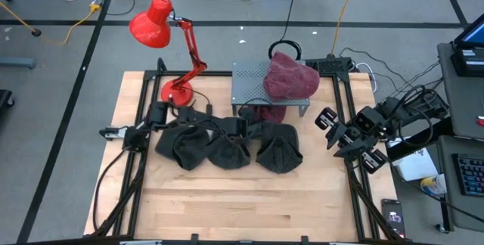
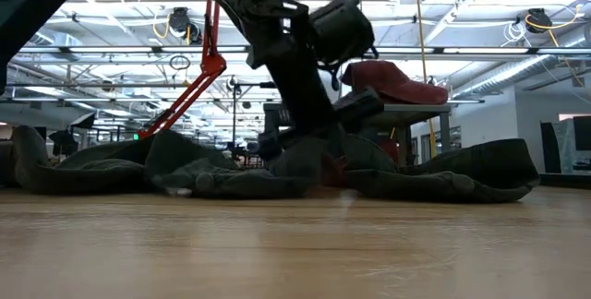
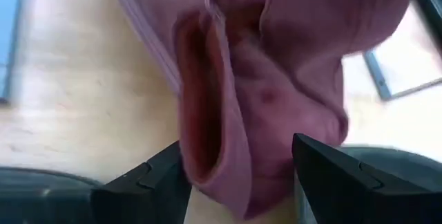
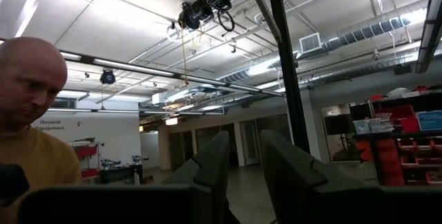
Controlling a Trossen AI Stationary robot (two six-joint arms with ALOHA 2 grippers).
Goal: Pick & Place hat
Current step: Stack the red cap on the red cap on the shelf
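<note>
One maroon hat (image 1: 291,77) lies on top of a grey metal stand (image 1: 248,86). A second maroon hat (image 1: 266,112) lies on the table under the stand's near edge. In the left wrist view this hat (image 3: 276,79) shows its open underside and folded rim. My left gripper (image 3: 238,162) reaches in low from the table's left, slanting down. It is open, with one finger on either side of the hat's near rim. My right gripper (image 1: 342,135) is raised at the table's right edge and points upward. A narrow gap shows between its fingers (image 4: 243,172), with nothing in it. My left gripper has its two fingers (image 3: 162,182) on either side of the folded rim (image 3: 207,148) of the lower maroon hat, which lies on the table. I cannot tell whether either finger touches the cloth.
Three dark hats (image 1: 185,147) (image 1: 229,153) (image 1: 280,153) lie in a row across the table's middle, just in front of my left arm. A red desk lamp (image 1: 162,33) stands at the far left. A person (image 4: 27,113) shows in the room in front of the table.
</note>
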